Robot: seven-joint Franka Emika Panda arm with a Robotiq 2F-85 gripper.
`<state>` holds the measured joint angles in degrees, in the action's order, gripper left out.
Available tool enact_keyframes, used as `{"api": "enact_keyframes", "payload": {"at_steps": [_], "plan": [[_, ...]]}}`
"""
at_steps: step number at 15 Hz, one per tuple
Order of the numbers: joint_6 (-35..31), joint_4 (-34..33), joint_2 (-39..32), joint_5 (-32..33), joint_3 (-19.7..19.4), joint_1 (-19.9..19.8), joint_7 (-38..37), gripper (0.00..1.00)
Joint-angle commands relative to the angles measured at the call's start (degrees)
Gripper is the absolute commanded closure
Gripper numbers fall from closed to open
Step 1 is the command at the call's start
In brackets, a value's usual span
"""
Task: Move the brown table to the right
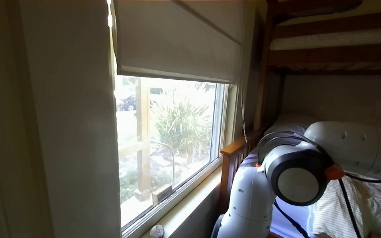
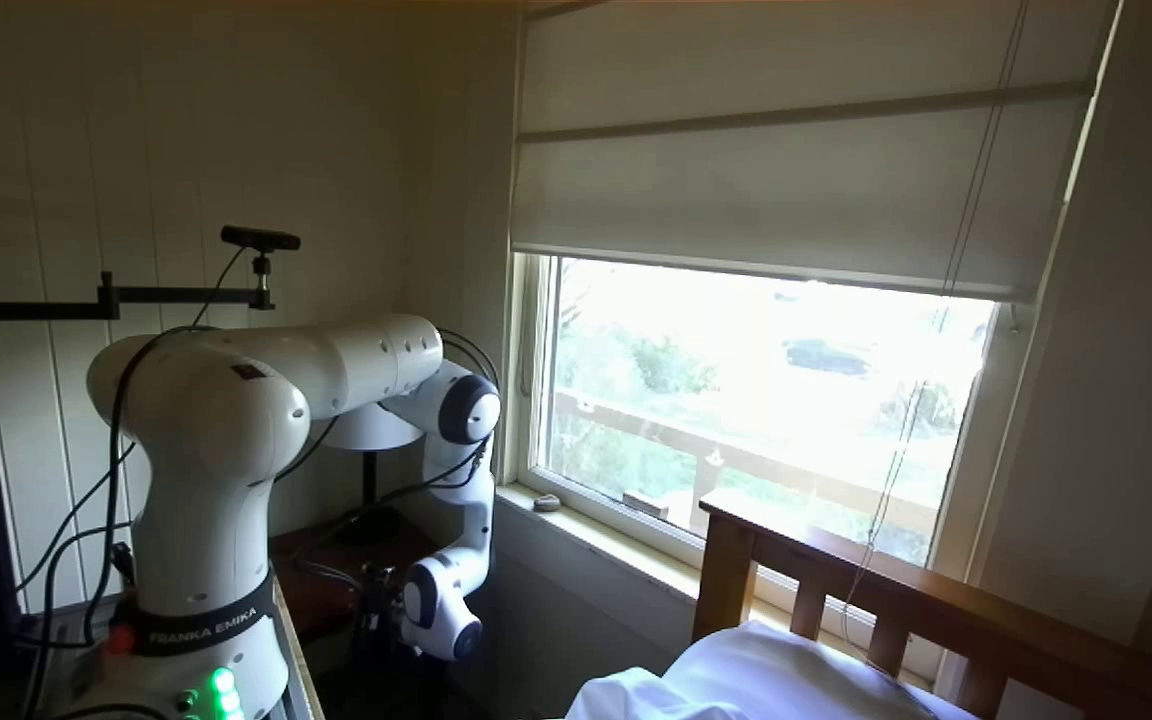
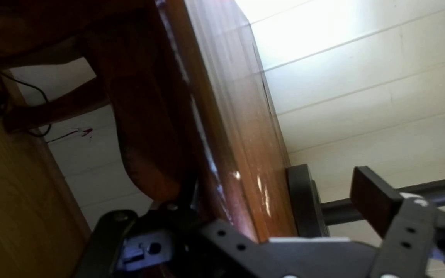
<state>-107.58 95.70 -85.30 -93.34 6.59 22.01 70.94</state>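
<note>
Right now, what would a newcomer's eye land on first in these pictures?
First the glaring window, below a partly lowered blind, in both exterior views. Next the white robot arm, standing at the left of an exterior view with green lights low on it. In the wrist view, the glossy brown table slants through the middle, with the open gripper along the bottom.

The hand (image 3: 279, 193) gapes — brown table (image 3: 242, 127) showing between its fingers.
</note>
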Motion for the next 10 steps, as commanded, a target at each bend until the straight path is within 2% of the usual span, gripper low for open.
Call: {"api": "enact_keyframes", "payload": {"at_steps": [1,5,10], "plan": [[-2.07,0.35,0.0,-0.65,1.13,-2.09,5.26,0.0],[-1.9,0.99,0.0,-3.01,2.01,-4.71,16.1,0.0],[1.86,1.72,-0.07,-10.61,1.44,-3.83,23.13,0.0]]}}
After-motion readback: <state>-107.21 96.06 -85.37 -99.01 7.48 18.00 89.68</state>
